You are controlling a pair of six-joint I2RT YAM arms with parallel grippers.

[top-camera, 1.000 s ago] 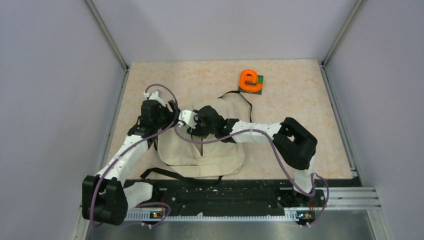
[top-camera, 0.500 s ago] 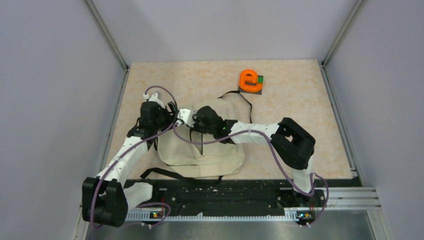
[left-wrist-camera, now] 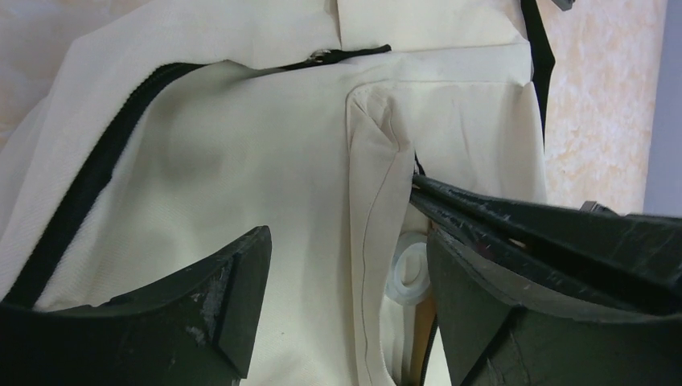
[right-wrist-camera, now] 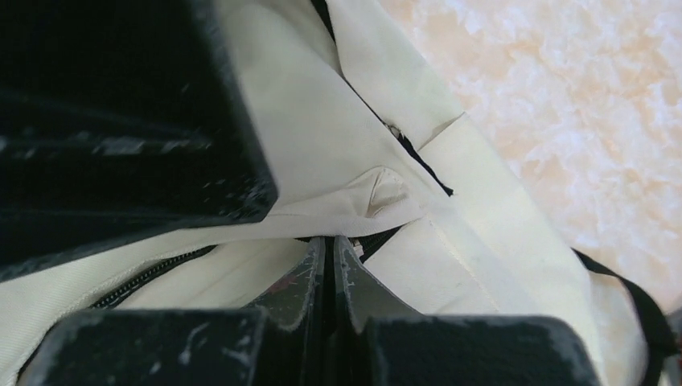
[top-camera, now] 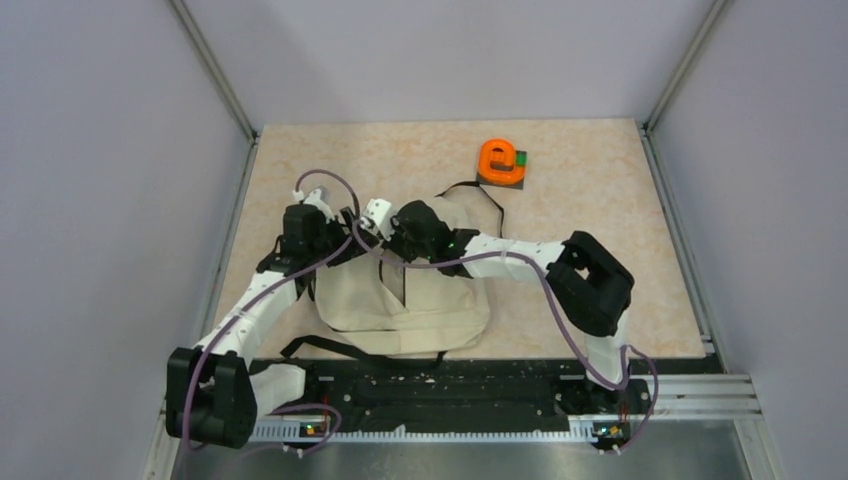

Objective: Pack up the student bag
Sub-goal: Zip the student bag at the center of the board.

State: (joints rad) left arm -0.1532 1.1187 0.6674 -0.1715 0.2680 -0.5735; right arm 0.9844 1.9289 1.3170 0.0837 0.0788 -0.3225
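The student bag (top-camera: 430, 310), cream fabric with black zippers, lies flat at the table's middle. My left gripper (top-camera: 350, 240) hangs over its upper left corner. In the left wrist view that gripper (left-wrist-camera: 346, 297) is open and straddles a seamed fabric edge (left-wrist-camera: 374, 241) without closing on it. Beside that edge a white tape roll (left-wrist-camera: 410, 273) shows inside the bag. My right gripper (top-camera: 385, 235) reaches in from the right. Its fingertips (right-wrist-camera: 330, 241) are pressed together on the black zipper (right-wrist-camera: 153, 277), next to a small metal slider (right-wrist-camera: 358, 251), under a fold of cloth.
An orange looped object (top-camera: 500, 158) rests on a small grey and green pad at the back of the table. Black straps (top-camera: 320, 348) trail from the bag toward the near rail. In the left wrist view the right arm's dark fingers (left-wrist-camera: 563, 233) cross close by.
The right gripper has closed on the zipper and shifted slightly back, lifting the bag's edge so the slit gapes wider. The left arm barely moved and stays open.
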